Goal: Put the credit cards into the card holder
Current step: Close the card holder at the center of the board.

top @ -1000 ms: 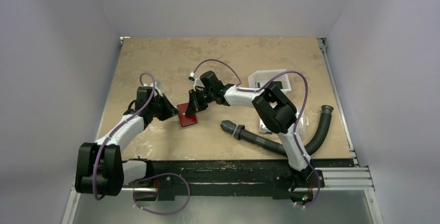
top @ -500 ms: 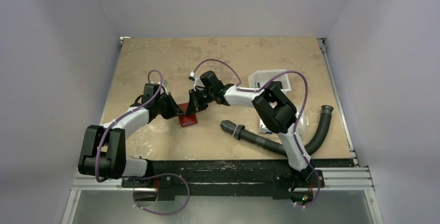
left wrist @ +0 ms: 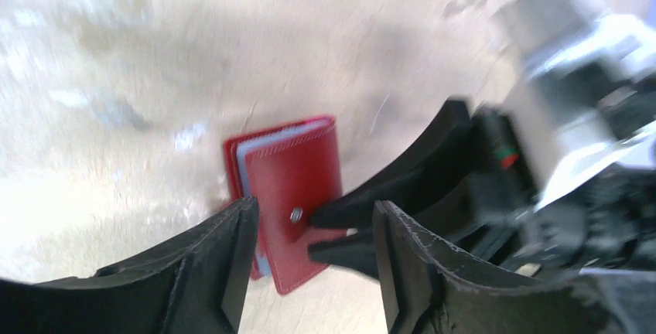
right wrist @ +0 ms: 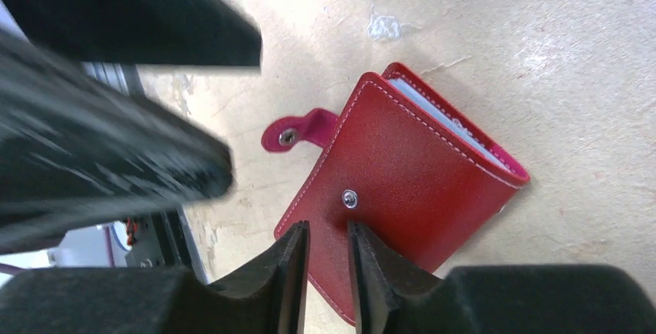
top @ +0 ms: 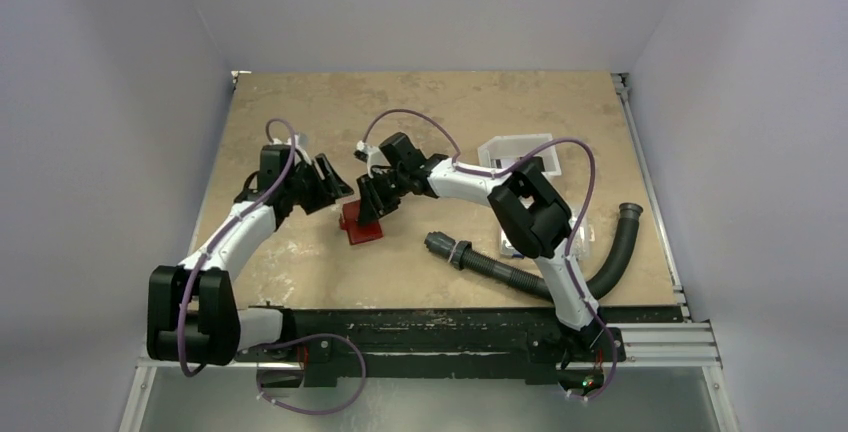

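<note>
Left of the card holder (top: 364, 228) the tabletop (top: 450, 112) runs bare to its edge. The left gripper (top: 328, 180) hangs just beside the holder, fingers (left wrist: 220, 272) spread wide. The holder lies flat and askew to the tabletop's edges. It is smooth red leather with pale stitching, its rounded tab (right wrist: 298, 133) sticking out unsnapped. Pale edges of its plastic sleeves (right wrist: 452, 124) show along one open side. The right gripper (top: 374, 200) leans over it, fingers (right wrist: 286, 272) drawn almost together at the cover; whether they nip it I cannot tell. Well right of the holder lie a ribbed black hose (top: 520, 272) and a white tray (top: 520, 152).
</note>
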Available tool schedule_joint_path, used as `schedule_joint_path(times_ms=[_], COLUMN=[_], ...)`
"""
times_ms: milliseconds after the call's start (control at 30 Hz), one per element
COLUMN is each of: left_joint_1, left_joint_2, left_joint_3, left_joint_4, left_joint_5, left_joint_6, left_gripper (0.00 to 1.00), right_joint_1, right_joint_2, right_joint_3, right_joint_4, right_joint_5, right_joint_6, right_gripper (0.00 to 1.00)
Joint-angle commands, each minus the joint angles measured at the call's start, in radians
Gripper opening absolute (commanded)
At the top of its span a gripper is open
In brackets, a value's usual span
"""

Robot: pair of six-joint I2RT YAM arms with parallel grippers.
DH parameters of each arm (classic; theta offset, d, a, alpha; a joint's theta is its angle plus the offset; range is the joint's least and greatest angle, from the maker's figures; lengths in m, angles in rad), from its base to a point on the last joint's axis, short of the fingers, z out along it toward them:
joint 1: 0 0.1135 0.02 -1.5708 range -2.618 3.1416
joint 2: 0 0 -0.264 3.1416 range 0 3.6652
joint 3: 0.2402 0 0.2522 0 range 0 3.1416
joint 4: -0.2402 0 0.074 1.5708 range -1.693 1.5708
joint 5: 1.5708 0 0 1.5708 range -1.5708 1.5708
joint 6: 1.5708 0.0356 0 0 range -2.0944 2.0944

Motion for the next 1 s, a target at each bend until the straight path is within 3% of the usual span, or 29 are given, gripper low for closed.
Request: schedule_joint_path(times_ms=[0, 67, 233, 433, 567, 733, 833, 967], left_joint_1=[0.02, 0.02, 0.02, 0.015, 0.007, -0.006, -0.017, -0.016], left_joint_2=[0.01, 0.088, 0.265, 0.253, 0.296, 0.317, 0.301, 0.202], left_joint_3=[0.121, 0.144, 0.163, 0.148, 0.186, 0.202, 0.188, 0.177], left_joint_4=[0.017, 0.077, 0.215, 0.181, 0.156, 0.191, 0.155, -0.02], left_joint_5=[0.009, 0.065, 0.189, 0.175, 0.254, 0.328, 0.28, 0.124], left_joint_6=[0.044, 0.026, -0.043, 0.022, 0.087, 0.069, 0.053, 0.052], left_gripper=[0.6, 0.57, 0.41, 0.53, 0.49, 0.5, 0.5, 0.46], right_joint_1=[-0.006, -0.003, 0.005, 0.004, 0.004, 0.005, 0.005, -0.007], right_joint_2=[-0.055, -0.103, -0.199, -0.221, -0.245, -0.334, -0.344, -0.339], right_joint_3=[-0.003, -0.045, -0.188, -0.209, -0.204, -0.261, -0.27, -0.272], right_joint_4=[-0.219, -0.213, -0.085, -0.046, -0.112, -0.115, -0.119, -0.109], right_joint_5=[0.077, 0.072, 0.059, 0.028, 0.044, 0.05, 0.053, 0.092], right_joint_6=[-0.146, -0.151, -0.095, -0.089, -0.166, -0.135, -0.122, -0.098], right_gripper=[0.36, 0.41, 0.4, 0.4, 0.4, 0.42, 0.43, 0.43])
